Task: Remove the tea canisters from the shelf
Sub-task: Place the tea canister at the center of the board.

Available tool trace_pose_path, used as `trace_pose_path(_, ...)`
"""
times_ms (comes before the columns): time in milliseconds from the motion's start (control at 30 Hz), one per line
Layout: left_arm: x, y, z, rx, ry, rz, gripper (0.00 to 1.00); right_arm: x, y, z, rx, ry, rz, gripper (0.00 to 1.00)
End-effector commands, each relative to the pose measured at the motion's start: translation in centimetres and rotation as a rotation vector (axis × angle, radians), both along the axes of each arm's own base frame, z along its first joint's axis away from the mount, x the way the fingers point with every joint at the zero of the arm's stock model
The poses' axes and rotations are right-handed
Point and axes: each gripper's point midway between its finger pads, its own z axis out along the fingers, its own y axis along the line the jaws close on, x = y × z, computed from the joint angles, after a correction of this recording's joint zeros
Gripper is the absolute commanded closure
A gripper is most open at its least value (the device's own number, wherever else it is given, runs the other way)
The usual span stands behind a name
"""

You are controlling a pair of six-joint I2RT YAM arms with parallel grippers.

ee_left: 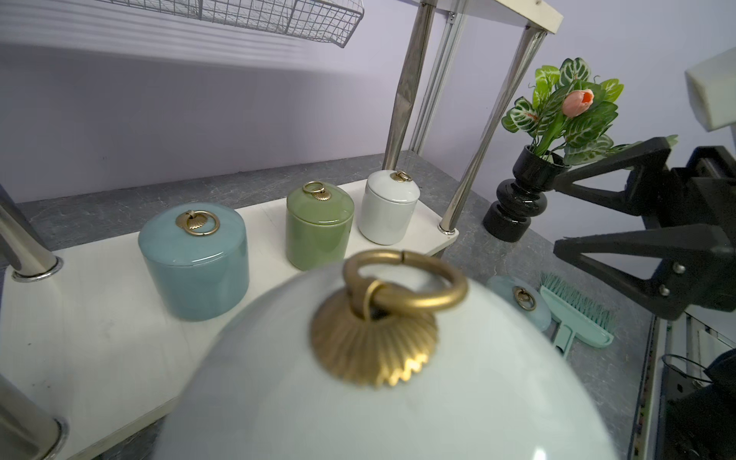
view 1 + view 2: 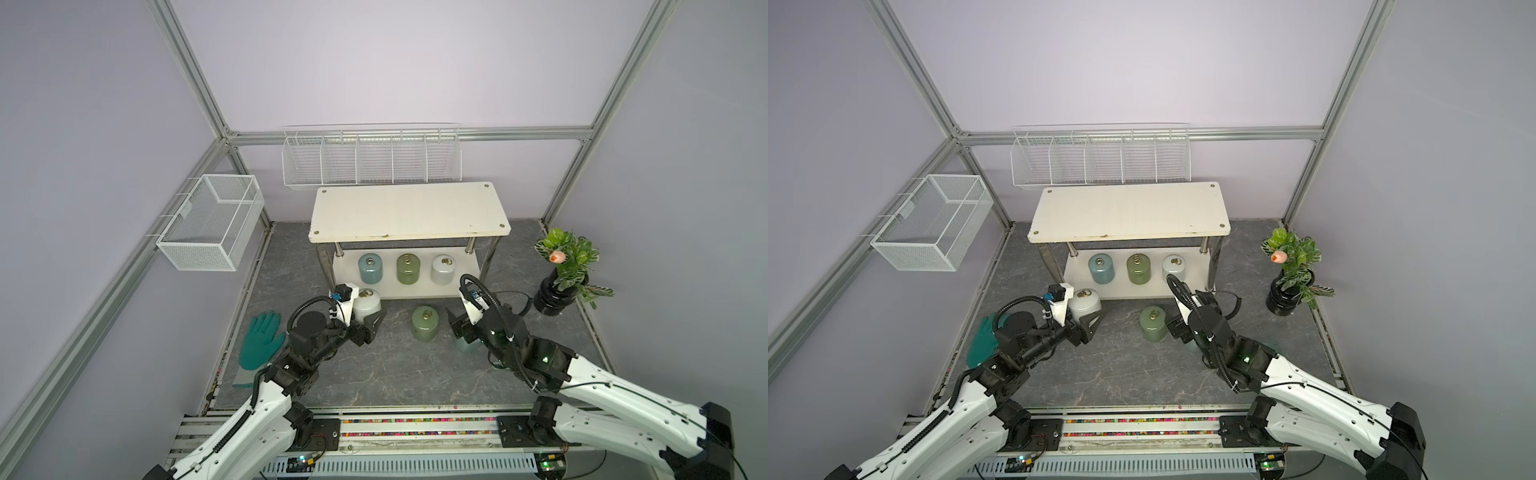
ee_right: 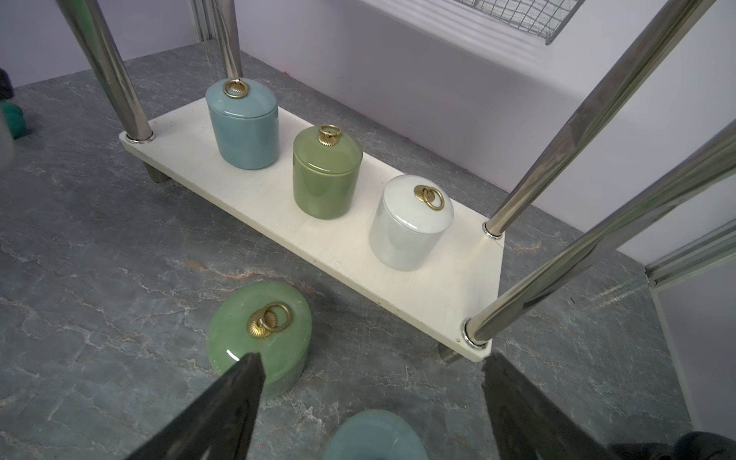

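Three of six tea canisters sit on the shelf point(image 2: 409, 212), lower board, upright in a row: blue canister point(image 2: 371, 269), green canister point(image 2: 408, 269), white canister point(image 2: 443, 269). Two more stand upright on the desk point(image 2: 374, 374) in front. Second white canister point(image 2: 368, 305) is just at the shelf's front-left corner, second green canister point(image 2: 424, 324) near the middle, second blue canister point(image 2: 464, 345) partly hidden under the right arm.

Left fingers point(image 1: 613, 255) apart, holding the second white canister. Right fingers point(image 3: 227, 406) apart, empty, above the second blue canister, one tip near the second green canister.

Teal glove point(image 2: 262, 343) by the left arm; black vase point(image 2: 552, 297) with plant at the right.
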Motion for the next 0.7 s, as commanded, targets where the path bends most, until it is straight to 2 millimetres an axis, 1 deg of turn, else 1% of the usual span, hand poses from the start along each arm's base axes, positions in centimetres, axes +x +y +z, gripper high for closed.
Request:
trace_pose_path(0, 0.3, -0.3, 3.0, -0.068, -0.099, -0.001, 0.38, 0.0, 0.1, 0.6, 0.014, 0.007, -0.013, 0.11)
trace_pose_path(167, 0.7, -1.1, 0.9, -0.03, -0.053, -0.017, 0.39, 0.0, 0.1, 0.8, 0.024, 0.006, -0.018, 0.11)
trace_pose_path(300, 0.4, -1.2, 0.0, -0.017, -0.045, -0.015, 0.4, -0.1, 0.3, 1.0, 0.027, 0.01, -0.014, 0.11)
trace_pose_path(533, 0.2, -0.5, -1.7, 0.0, -0.028, 0.013, 0.4, -0.2, 0.8, 0.8, 0.022, 0.027, -0.003, 0.11)
trace_pose_path(567, 0.1, -0.6, -1.7, -0.007, -0.03, 0.01, 0.4, -0.2, 0.9, 0.7, 0.02, 0.028, -0.001, 0.11)
trace_pose_path(667, 0.3, -1.0, -2.7, -0.009, -0.009, 0.003, 0.4, -0.2, 0.9, 0.9, 0.017, 0.024, -0.003, 0.11)
